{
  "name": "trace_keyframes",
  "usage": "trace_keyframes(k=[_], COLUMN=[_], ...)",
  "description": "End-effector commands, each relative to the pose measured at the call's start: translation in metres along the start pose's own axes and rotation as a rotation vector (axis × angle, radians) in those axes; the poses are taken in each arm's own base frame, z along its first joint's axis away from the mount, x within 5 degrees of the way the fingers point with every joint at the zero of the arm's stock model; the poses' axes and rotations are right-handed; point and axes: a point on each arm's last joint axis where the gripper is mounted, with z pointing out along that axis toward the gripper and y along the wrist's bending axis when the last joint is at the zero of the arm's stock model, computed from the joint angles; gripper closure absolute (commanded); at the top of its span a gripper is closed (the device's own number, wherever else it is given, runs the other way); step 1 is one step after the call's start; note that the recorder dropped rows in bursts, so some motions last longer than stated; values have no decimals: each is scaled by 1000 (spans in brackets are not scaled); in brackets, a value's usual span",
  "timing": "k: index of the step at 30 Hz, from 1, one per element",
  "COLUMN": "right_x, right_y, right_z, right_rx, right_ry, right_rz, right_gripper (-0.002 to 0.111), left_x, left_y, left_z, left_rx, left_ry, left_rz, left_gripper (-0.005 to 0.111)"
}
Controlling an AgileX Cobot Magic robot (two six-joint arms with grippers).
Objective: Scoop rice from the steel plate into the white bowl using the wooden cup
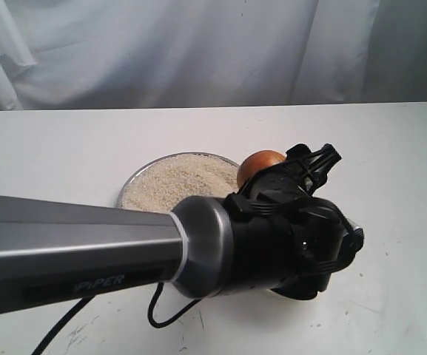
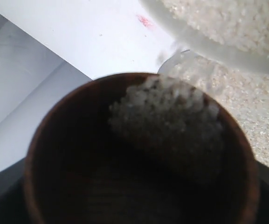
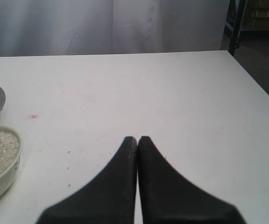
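Steel plate point(image 1: 133, 176), heaped with rice point(image 1: 176, 185), lay at left. At its right edge the left gripper point(image 1: 291, 171) clasped the wooden cup point(image 1: 261, 163), part-filled with grains: apparently the pouring step. Next: finish emptying the cup into the white bowl point(image 3: 3, 184). Right gripper point(image 3: 137, 142) sat closed, empty.

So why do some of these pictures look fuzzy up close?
Left wrist view: the wooden cup sits too near the lens, so it and its rice blur. Right wrist view: the dark right pincer is soft, the table sharper. Exterior view: even light, little glare, the left arm looming large.
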Motion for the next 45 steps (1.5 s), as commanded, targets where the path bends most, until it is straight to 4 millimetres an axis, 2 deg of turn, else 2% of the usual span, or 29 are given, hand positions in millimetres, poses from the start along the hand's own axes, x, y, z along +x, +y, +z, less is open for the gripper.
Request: trace_keyframes(k=[1,38,45], right_x=[1,1,1], right_y=[0,0,0], right_z=[1,1,1], right_rx=[-1,-1,-1], right_ry=[3,3,3], right_rz=[0,0,0], right_gripper=[108,108,108], left_x=[4,9,3], left_y=[3,7,8], left_z=[-4,-4,-9], left_rx=[-14,-58,-67], left_ry=[26,86,80], left_rz=[9,86,92], left_gripper=[107,107,107])
